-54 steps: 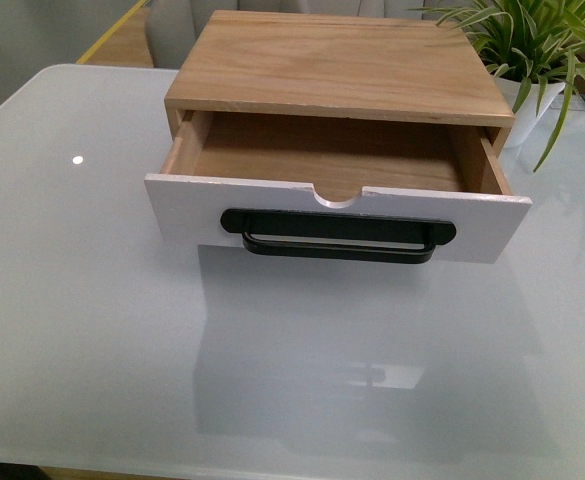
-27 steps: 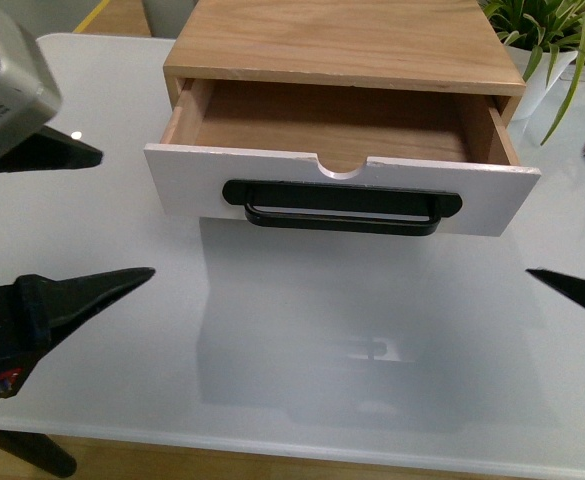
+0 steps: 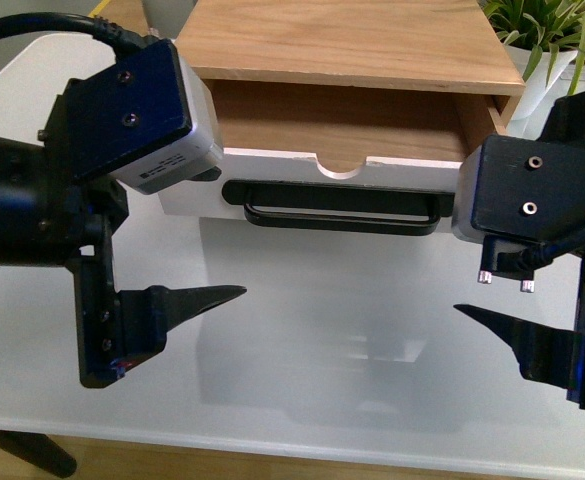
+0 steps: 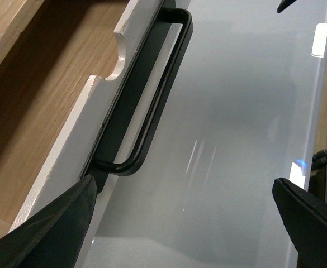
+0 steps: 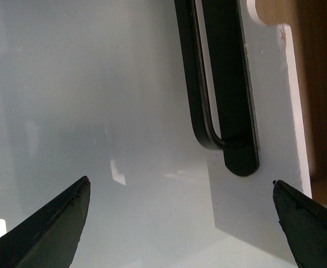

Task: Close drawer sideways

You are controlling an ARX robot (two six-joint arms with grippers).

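Both arms swung into view since a second ago. Glossy bench (image 3: 302, 380) looks slick, so my guess is the wooden box (image 3: 342, 40) slides back if shoved. Drawer (image 3: 272, 168) sits pulled out of it, mid-bench. Left claw (image 4: 183, 181) and right claw (image 5: 181, 181) are spread wide and empty. A tip could snag the black handle (image 3: 337, 200).

White-fronted drawer (image 3: 272, 165), black handle (image 3: 337, 197), light wood interior; pale grey bench (image 3: 322, 330); my left tool (image 4: 183, 220) and right tool (image 5: 180, 218) black.
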